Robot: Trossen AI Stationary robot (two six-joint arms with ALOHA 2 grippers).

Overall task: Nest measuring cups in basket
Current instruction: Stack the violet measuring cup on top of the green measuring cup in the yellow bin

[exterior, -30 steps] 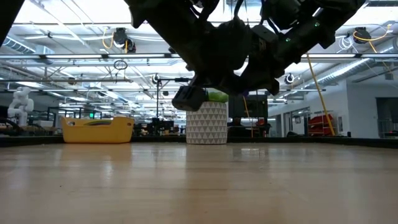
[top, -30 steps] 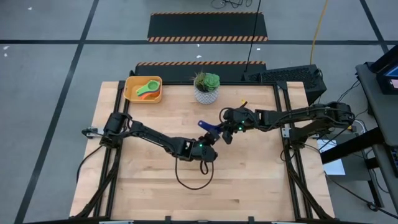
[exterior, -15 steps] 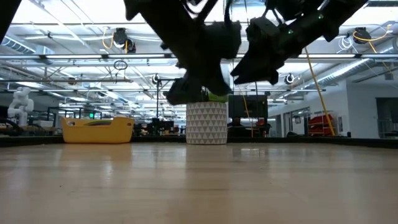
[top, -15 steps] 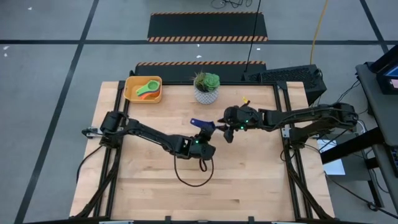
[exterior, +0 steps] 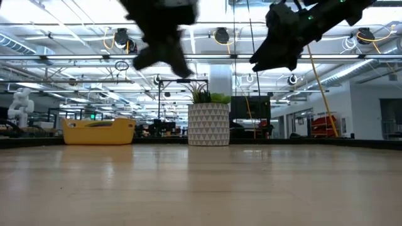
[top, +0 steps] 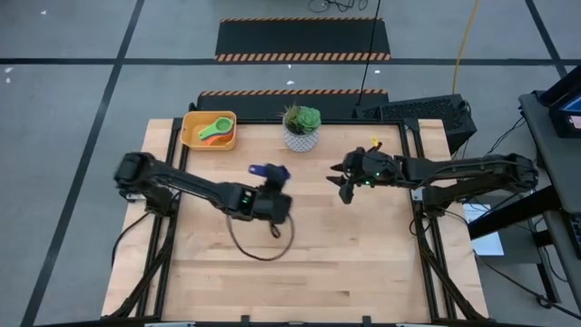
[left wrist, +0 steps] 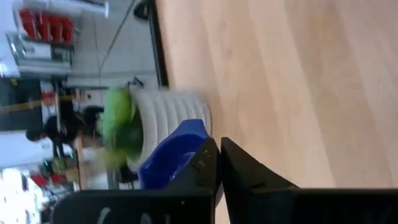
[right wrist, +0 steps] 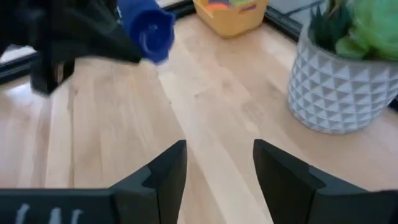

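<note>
My left gripper [top: 275, 179] is shut on a dark blue measuring cup [top: 267, 170], high above the middle of the table; the cup also shows in the left wrist view [left wrist: 177, 152] and the right wrist view [right wrist: 147, 28]. My right gripper [top: 343, 187] is open and empty, to the right of the cup and in front of the plant pot. The yellow-orange basket [top: 189, 133] stands at the table's far left and holds a green cup [top: 218, 127] and an orange cup. My left gripper pinches the blue cup between its two shut fingers [left wrist: 205, 167]. The fingers themselves hide the part they are on. The cup's bowl [left wrist: 180, 146] sticks out beside the fingertips, toward the far side of the table. The cup is lifted clear of the table.
A white patterned pot with a green plant [top: 301, 128] stands at the far edge, between the basket and my right gripper. A dark cable loop [top: 259, 241] hangs from the left arm over the table's middle. Bare wood lies in front of both arms.
My left gripper has carried the blue cup away from my right gripper, toward the table's left and far edges, nearer the basket. My right gripper has drawn back toward the table's right edge.
</note>
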